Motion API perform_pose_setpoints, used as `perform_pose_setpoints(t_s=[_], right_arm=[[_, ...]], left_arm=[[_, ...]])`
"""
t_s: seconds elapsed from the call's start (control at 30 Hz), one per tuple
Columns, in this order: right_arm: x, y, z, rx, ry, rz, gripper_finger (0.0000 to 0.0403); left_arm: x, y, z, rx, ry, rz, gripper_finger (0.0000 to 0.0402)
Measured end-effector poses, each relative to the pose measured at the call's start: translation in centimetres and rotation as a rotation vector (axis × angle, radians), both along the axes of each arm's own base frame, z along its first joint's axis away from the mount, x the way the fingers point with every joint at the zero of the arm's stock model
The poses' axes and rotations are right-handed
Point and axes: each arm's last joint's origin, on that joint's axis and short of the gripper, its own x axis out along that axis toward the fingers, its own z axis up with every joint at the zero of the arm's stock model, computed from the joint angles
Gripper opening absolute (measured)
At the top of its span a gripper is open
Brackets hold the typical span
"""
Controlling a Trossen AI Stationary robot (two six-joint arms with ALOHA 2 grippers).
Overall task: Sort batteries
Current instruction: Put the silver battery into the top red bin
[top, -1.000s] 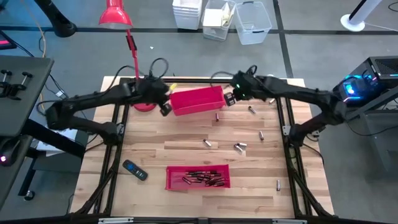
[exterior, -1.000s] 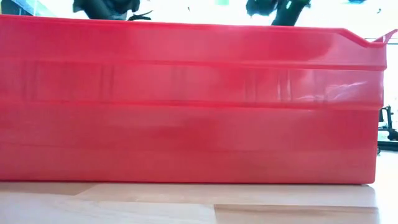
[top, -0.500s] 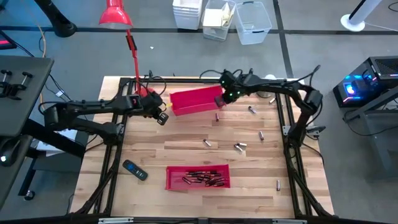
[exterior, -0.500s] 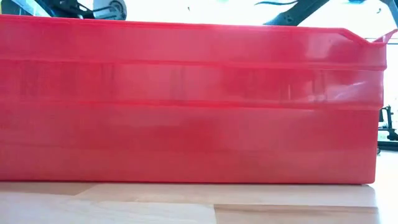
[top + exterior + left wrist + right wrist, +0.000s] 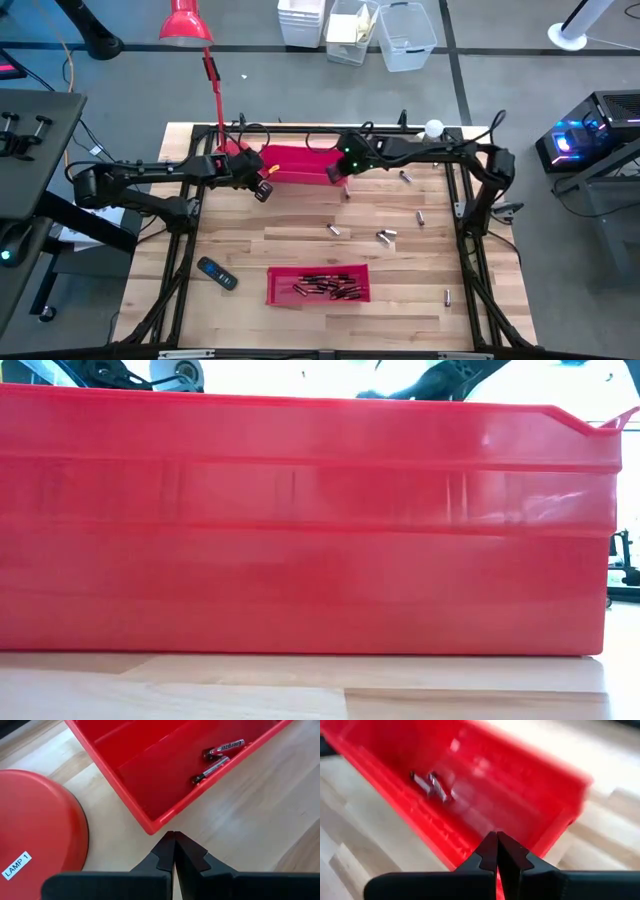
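Batteries [image 5: 222,748] blur in the red bin [image 5: 530,795]; both grippers' jaws pressed together, empty.

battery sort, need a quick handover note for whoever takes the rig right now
Left gripper: shut, empty, at the left end of the far tray, next to the lamp base.
Right gripper: shut, empty, at the far tray's right end.
Far tray: holds two batteries.
Near tray: holds a batch of batteries.
Left to do: several loose batteries lie on the table, between the trays and toward the right side.
Handset lies left of the near tray; not part of the sort.
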Motion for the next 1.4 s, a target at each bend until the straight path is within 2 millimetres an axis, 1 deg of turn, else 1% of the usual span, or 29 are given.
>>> perform_pose_setpoints(t_s=[0.1, 0.17, 0.3, 0.4, 0.5, 0.6, 0.67, 0.77, 0.83, 0.9, 1.0, 1.1, 1.2, 1.3, 1.4], right_arm=[[-0.7, 0.0, 1.3, -0.066, 0.001, -0.041, 0.0], [-1.3, -0.1, 1.8, -0.102, 0.032, -0.084, 0.0], [-2.5, -1.6, 1.3, -0.097, 0.11, -0.173, 0.0], [-2.8, -2.7, 0.7, -0.094, 0.146, -0.149, 0.0], [-3.3, -2.2, 1.0, -0.118, 0.197, -0.105, 0.0], [-4.0, -1.3, 2.4, -0.151, 0.22, -0.047, 0.0], [-4.6, -0.4, 3.4, -0.167, 0.238, -0.033, 0.0], [-5.4, 1.7, 4.7, -0.179, 0.267, 0.01, 0.0], [-6.1, 3.1, 5.7, -0.178, 0.266, 0.033, 0.0], [-6.7, 4.5, 6.7, -0.178, 0.248, 0.042, 0.0], [-7.6, 6.9, 8.1, -0.171, 0.214, 0.045, 0.0], [-8.7, 8.9, 9.3, -0.164, 0.168, 0.026, 0.0], [-9.6, 10.3, 10.3, -0.155, 0.117, -0.002, 0.0], [-10.0, 11.4, 10.8, -0.126, 0.077, -0.014, 0.0], [-10.0, 12.3, 10.8, -0.1, 0.055, -0.026, 0.0]], left_arm=[[-0.1, 0.0, 0.0, -0.004, 0.006, 0.0, 0.0], [-0.1, -0.1, -0.1, -0.019, 0.012, 0.0, 0.0], [0.0, -0.3, 0.2, -0.071, -0.004, -0.005, 0.0], [0.4, -0.9, 0.9, -0.088, -0.018, -0.073, 0.0], [0.7, -1.9, 2.2, -0.053, -0.007, -0.187, 0.0], [0.7, -2.9, 3.7, 0.014, -0.018, -0.248, 0.0], [0.7, -3.7, 4.4, 0.038, -0.066, -0.283, 0.0], [1.7, -5.4, 5.1, 0.056, -0.175, -0.396, 0.0], [3.0, -6.6, 5.0, 0.091, -0.212, -0.513, 0.0], [4.7, -7.7, 4.4, 0.147, -0.239, -0.632, 0.0], [8.1, -8.7, 3.4, 0.215, -0.227, -0.801, 0.0], [11.8, -8.8, 2.2, 0.253, -0.135, -0.907, 0.0002], [15.3, -8.9, 0.8, 0.283, -0.032, -1.011, 0.0012], [18.5, -9.1, 0.0, 0.301, 0.004, -1.123, 0.0035], [20.8, -9.1, -1.0, 0.309, 0.063, -1.198, 0.0068]])
